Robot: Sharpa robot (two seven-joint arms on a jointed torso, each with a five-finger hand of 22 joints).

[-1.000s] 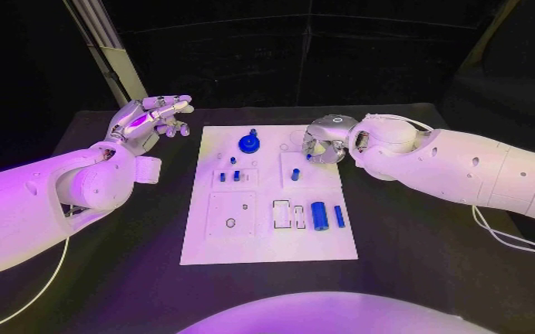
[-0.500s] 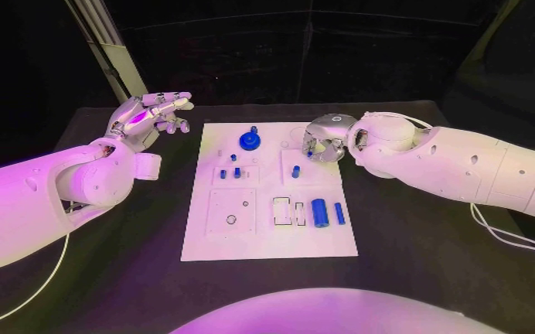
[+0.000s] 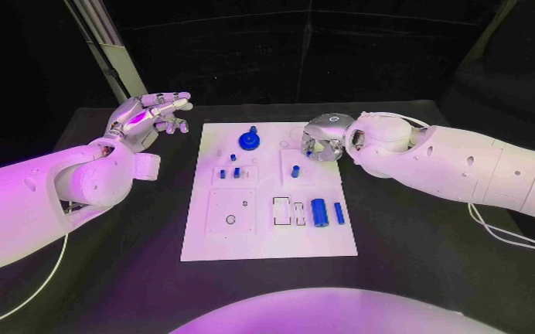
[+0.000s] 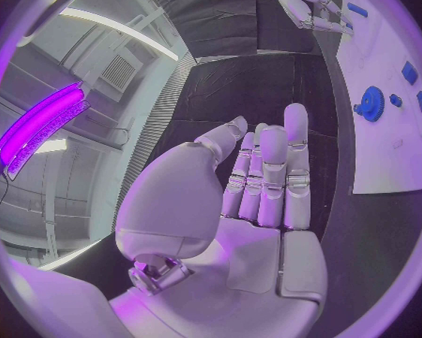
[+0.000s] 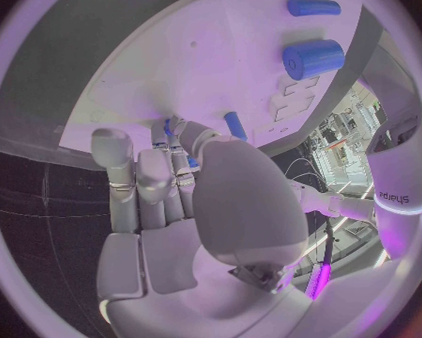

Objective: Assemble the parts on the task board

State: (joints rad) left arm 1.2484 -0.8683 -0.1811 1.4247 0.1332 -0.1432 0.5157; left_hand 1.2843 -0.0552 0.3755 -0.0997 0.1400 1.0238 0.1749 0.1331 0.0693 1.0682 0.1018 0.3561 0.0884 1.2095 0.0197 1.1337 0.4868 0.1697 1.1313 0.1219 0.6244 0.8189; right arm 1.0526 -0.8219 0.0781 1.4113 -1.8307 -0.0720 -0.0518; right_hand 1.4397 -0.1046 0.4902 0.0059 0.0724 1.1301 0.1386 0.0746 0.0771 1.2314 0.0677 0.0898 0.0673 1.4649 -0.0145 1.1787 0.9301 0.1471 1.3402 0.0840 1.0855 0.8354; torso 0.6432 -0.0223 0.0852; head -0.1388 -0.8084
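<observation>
Two hands: right hand [image 3: 320,139] over task board [image 3: 267,247] top-right, fingers pinching small blue part [image 5: 168,127]; left hand [image 3: 148,120] off-board, spread, nothing held.

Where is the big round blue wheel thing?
In the head view, the blue wheel sits at the far end of the white task board, left of the right robot hand, with small blue pegs just nearer.

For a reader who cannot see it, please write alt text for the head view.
A white task board lies on a black table with small blue parts on it. The right hand reaches over the board's far right corner, while the left hand hangs off the board's left, fingers apart.
</observation>
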